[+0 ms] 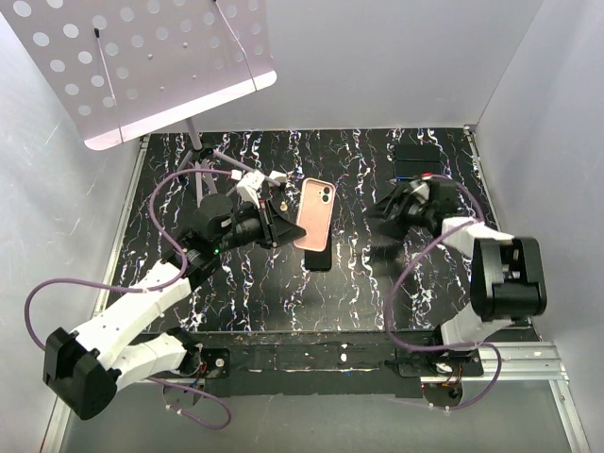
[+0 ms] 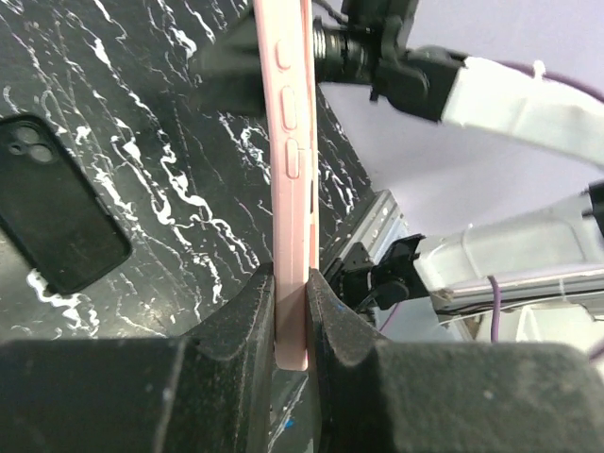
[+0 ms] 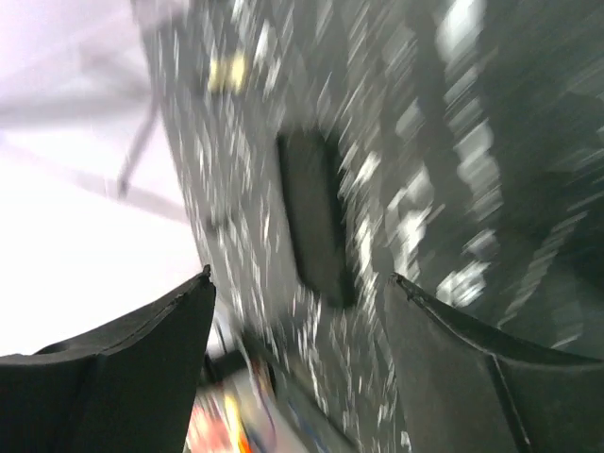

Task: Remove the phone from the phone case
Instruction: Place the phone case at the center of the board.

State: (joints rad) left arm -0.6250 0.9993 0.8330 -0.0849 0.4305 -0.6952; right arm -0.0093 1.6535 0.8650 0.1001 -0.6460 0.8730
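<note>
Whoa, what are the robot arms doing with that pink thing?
The left arm's fingers are pinched on the pink phone case, holding it roughly flat above the table. A black phone lies flat on the table close by, so it looks like the phone is already out. The right arm's fingers are open and empty, off to the right side.
</note>
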